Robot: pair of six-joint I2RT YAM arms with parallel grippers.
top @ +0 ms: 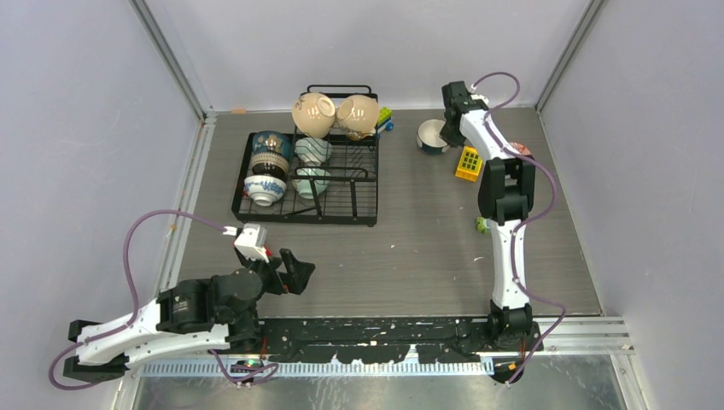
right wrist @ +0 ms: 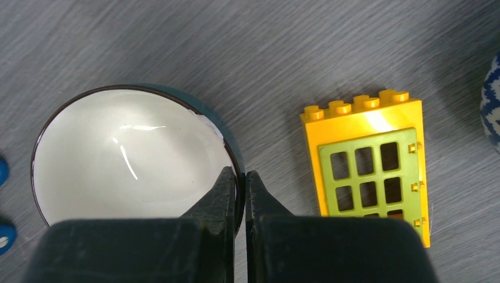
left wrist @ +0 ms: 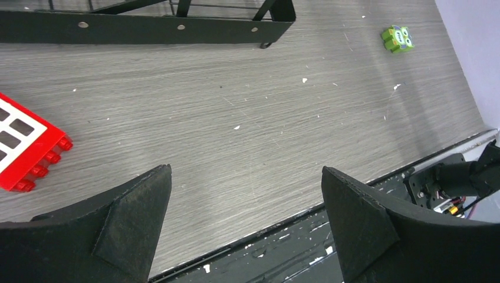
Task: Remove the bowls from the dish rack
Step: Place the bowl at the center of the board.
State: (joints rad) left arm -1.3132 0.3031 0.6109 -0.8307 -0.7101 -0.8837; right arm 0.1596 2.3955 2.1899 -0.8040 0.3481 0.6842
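Looking from above: dish rack point(top: 307, 205) at 11 o'clock, bowls point(top: 313, 114) racked; right gripper point(top: 446, 121) on a teal bowl point(top: 431, 137) at the rack's 3 o'clock. Left wrist: left gripper point(left wrist: 246, 172) spread wide. Right wrist: fingers point(right wrist: 226, 186) pinching that bowl's rim.

A yellow block point(right wrist: 368, 162) with a green window grille is lying flat on the grey wood-grain table point(top: 410, 248) at the far right. A small green block point(left wrist: 397, 39) is sitting nearer on the same side. A red block point(left wrist: 23, 144) with a white window frame is lying at the near left. A green-and-blue block is resting along the far edge.
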